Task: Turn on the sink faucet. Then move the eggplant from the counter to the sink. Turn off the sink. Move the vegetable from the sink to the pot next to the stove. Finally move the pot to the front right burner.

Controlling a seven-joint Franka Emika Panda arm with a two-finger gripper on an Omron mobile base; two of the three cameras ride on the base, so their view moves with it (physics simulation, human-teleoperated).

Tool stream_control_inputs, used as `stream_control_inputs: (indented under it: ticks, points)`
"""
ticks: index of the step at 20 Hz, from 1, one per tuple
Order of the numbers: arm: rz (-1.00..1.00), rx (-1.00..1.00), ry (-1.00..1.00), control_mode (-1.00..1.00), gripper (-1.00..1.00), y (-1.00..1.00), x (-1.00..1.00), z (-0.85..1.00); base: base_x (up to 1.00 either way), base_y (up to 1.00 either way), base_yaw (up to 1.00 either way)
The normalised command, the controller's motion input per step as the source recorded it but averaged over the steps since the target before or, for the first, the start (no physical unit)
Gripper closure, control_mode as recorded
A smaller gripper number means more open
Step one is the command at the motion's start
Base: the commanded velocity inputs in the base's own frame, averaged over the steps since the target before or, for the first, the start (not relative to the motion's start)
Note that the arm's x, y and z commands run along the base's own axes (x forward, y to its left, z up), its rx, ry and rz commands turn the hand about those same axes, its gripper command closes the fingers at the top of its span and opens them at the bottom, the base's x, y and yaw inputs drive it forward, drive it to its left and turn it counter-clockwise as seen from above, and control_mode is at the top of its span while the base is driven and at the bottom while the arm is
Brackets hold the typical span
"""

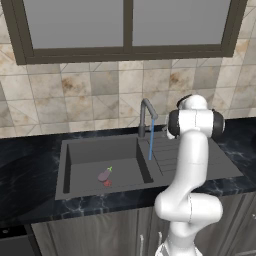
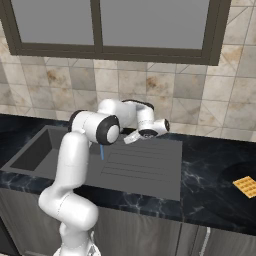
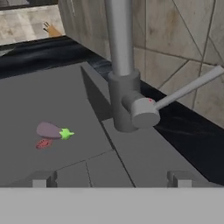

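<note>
The eggplant (image 1: 105, 174) lies on the floor of the sink (image 1: 95, 150), just beside the red drain mark (image 1: 107, 183). Behind the basin stands the sink faucet (image 1: 145, 118), and a thin blue stream of water (image 1: 151, 145) runs from its spout. In the hand view the faucet's stem (image 3: 124, 87) rises straight ahead, with its side lever (image 3: 188, 87) pointing to the right. My gripper (image 3: 112, 179) is open, close in front of the faucet's base, with nothing between its fingertips (image 3: 42, 178). From the right base view, the gripper (image 2: 131, 137) hovers over the ribbed drainboard (image 2: 140, 167).
Black marble counter (image 1: 30, 165) surrounds the sink. A flat orange square (image 2: 246, 186) lies on the counter at the far right. A tiled wall and a dark-framed window (image 1: 125, 30) stand close behind the faucet. My own arm hides the faucet in the right base view.
</note>
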Motion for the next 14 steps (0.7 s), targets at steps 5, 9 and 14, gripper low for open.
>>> stream_control_inputs:
  ticks: [5, 9, 14]
  points:
    - [0.0, 0.06, 0.0, -1.0, -1.0, 0.0, 0.05, 0.0, 0.0, 0.0, 0.0]
    - [0.0, 0.15, 0.0, -1.0, -1.0, 0.02, 0.0, 0.19, 0.0, 0.0, 0.0]
    - [0.0, 0.14, 0.0, -1.0, -1.0, 0.03, 0.01, 0.11, 0.0, 0.0, 0.0]
